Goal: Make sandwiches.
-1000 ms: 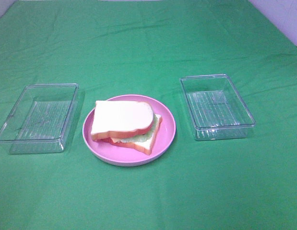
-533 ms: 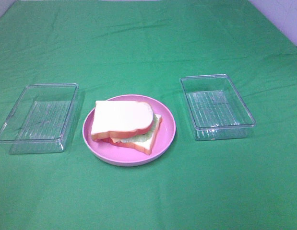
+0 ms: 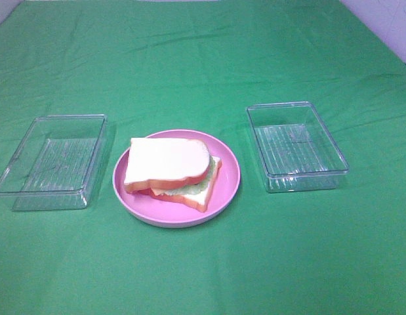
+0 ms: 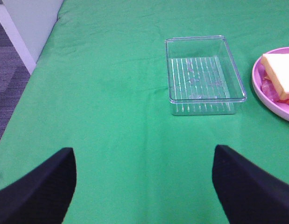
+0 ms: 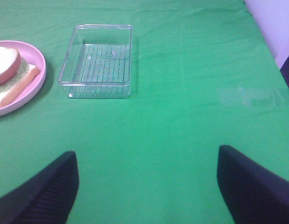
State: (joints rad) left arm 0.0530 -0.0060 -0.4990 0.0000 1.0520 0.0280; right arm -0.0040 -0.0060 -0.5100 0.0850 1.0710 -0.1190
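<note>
A sandwich lies on a round pink plate in the middle of the green cloth: two white bread slices with orange-brown crust, pale green lettuce and a red layer between them. It shows partly in the left wrist view and the right wrist view. Neither gripper appears in the exterior high view. My left gripper is open and empty, well back from the left tray. My right gripper is open and empty, well back from the right tray.
A clear empty rectangular tray stands left of the plate, also in the left wrist view. A second clear empty tray stands right of it, also in the right wrist view. The table edge runs beside the left arm.
</note>
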